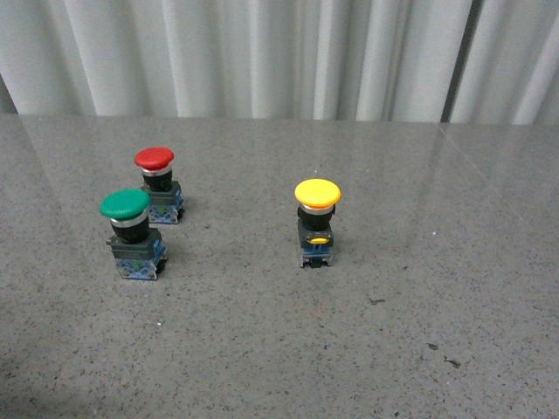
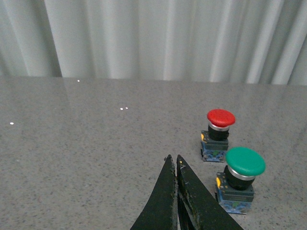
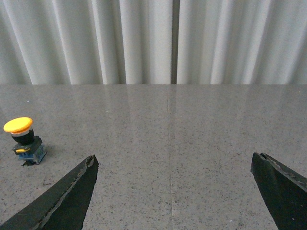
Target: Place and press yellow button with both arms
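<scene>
Buttons are numbering three on the surface (image 1: pixel 437 332): one yellow button (image 1: pixel 316 223) near the middle, and one green button (image 1: pixel 133 234) and one red button (image 1: pixel 159 185) toward the left edge. The yellow button is standing upright, long axis vertical, cap facing up, showing a wide yellow cap, silver collar, black body, yellow tab and blue base. Left jaws are pressing together, empty; right jaws are gaping wide, empty.

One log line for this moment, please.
yellow button upright, untouched | left gripper jaws shut, empty | right gripper jaws open, empty | press: not yet done
</scene>
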Available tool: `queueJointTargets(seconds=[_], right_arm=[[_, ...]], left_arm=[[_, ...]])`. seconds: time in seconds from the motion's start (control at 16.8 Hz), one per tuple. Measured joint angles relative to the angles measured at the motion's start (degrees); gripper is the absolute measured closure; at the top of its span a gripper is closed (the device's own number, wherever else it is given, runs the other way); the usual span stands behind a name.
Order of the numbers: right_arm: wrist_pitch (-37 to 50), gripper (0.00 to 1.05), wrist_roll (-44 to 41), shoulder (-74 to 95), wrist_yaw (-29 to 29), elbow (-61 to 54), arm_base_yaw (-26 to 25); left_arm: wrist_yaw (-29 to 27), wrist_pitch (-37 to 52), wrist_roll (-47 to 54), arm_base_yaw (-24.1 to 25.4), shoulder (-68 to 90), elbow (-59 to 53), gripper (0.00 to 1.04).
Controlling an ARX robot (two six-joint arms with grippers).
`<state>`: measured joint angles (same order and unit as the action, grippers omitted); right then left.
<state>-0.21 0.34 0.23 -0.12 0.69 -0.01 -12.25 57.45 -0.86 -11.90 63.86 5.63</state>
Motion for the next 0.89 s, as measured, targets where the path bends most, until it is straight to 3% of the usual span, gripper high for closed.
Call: queueJointTargets(seconds=[0.48,0.54,0.6,0.89], right_arm=[[0.0,0.07,0.0,0.0,0.0,0.0,0.0],[0.0,0.07,0.0,0.0,0.0,0.0,0.0],[0.0,0.07,0.0,0.0,0.1,0.0,0.0],[0.0,0.07,0.0,0.0,0.1,0.0,0.0]], left_arm=[[7.2,-17.3,0.0,7.0,-21.9,-4.7,1.03],[11.6,-20.6,0.1,11.3,-25.5,-4.8,1.03],[11.3,-21.9,0.0,12.2,-27.3,-4.9,1.03],[12.2,-30.2,0.0,11.8,-36.2,-4.9,1.03]])
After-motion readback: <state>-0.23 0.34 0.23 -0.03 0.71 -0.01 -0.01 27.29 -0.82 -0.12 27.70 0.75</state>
